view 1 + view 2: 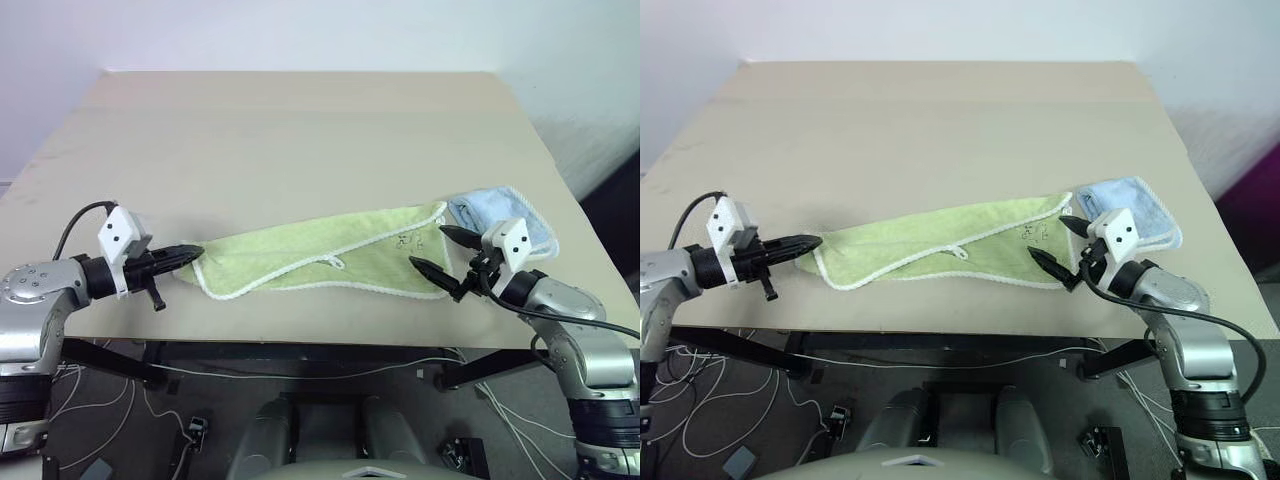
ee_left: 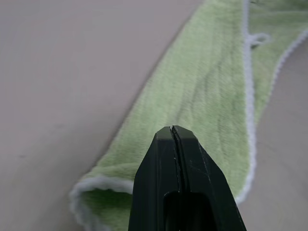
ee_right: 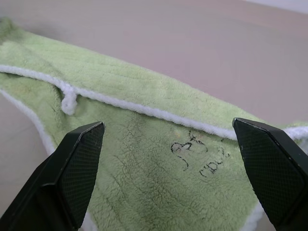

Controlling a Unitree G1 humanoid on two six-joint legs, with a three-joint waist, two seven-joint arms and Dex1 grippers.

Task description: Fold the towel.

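Note:
The light yellow-green towel (image 1: 320, 255) lies doubled lengthwise in a long strip near the table's front edge, its white edging running along the open edges. Its small white loop (image 3: 69, 103) is near the middle and its dark embroidery (image 3: 197, 154) near the right end. My left gripper (image 1: 195, 252) is shut, its tip at the towel's left end, and in the left wrist view nothing sits between its fingers (image 2: 173, 144). My right gripper (image 1: 428, 246) is open at the towel's right end, one finger on each side of the embroidered corner, just above the cloth.
A smaller light blue towel (image 1: 500, 215) lies folded right behind the right gripper, touching the green towel's right end. The beige table (image 1: 300, 130) stretches bare behind the towel. Its front edge runs just below both grippers.

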